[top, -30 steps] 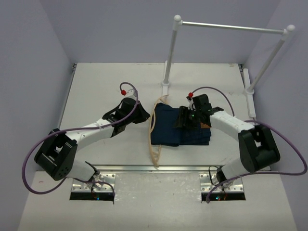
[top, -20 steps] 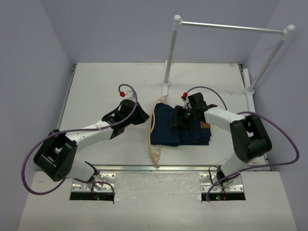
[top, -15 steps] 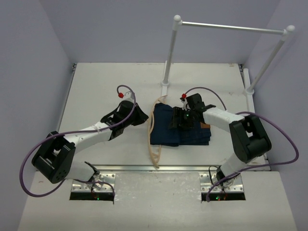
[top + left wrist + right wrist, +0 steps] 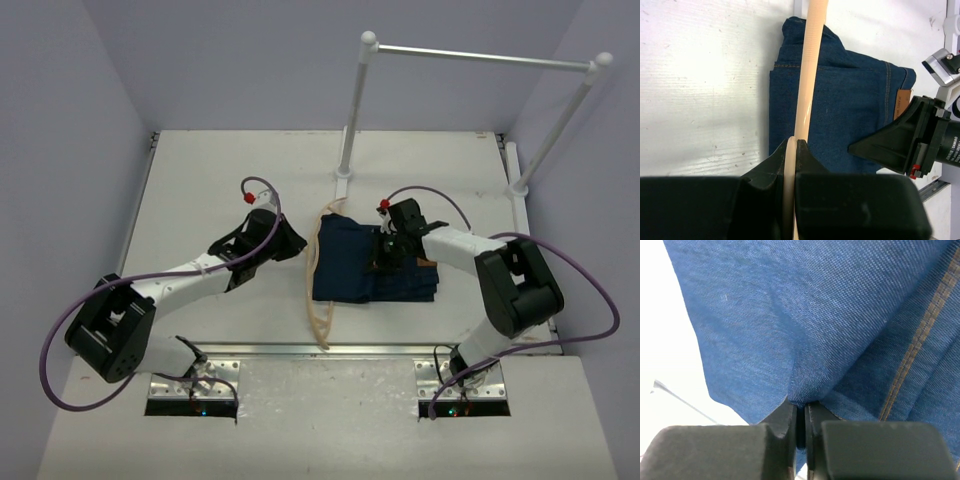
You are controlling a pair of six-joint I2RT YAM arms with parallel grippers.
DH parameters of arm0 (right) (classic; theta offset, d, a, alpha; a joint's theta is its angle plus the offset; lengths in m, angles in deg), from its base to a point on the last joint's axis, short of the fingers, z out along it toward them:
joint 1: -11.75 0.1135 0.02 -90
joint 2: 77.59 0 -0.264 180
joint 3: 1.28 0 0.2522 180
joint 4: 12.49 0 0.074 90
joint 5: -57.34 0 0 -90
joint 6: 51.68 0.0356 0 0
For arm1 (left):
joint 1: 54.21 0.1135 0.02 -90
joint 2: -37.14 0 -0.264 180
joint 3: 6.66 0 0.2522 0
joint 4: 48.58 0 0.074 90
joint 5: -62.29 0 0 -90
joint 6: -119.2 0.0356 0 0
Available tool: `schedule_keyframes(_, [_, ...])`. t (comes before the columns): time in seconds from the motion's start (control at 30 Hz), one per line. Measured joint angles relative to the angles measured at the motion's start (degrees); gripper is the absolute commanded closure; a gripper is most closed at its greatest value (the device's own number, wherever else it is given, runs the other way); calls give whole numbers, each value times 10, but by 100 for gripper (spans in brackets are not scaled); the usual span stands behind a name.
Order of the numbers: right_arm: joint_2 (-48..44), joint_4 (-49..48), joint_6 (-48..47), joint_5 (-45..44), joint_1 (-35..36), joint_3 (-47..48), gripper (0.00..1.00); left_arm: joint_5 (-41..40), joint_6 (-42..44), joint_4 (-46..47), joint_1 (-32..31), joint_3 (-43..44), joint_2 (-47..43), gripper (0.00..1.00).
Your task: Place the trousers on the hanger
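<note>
The folded dark blue trousers (image 4: 350, 272) lie flat mid-table, with the brown waistband patch at their right edge. The tan plastic hanger (image 4: 313, 290) lies along and over their left edge. My left gripper (image 4: 300, 246) is shut on the hanger's bar (image 4: 807, 85), which runs away from the jaws across the denim (image 4: 850, 110). My right gripper (image 4: 386, 258) is down on the middle of the trousers. It is shut on a pinched-up fold of denim (image 4: 790, 315), with the jaws (image 4: 801, 407) nearly touching.
A white rail (image 4: 480, 55) on two ball-topped posts (image 4: 352, 120) stands at the back right of the table. The right arm's body (image 4: 925, 140) sits close to the hanger in the left wrist view. Bare white tabletop (image 4: 200, 180) lies to the left.
My right gripper, open a second ago, has settled onto the middle of the trousers and shut on a fold of denim. The left gripper has kept its hold on the hanger, shifting slightly.
</note>
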Motion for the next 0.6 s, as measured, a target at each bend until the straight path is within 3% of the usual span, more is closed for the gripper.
schedule_keyframes(0.17, [-20,27,-14,12,12,42,100,-15,-2,-2,9,-8,-15,100])
schedule_keyframes(0.37, [-127,92,-42,36,22,143,100,-31,-17,-17,44,-30,-26,100])
schedule_keyframes(0.6, [-175,204,-93,-22,3,208,100,-28,-7,-3,63,-26,-32,100])
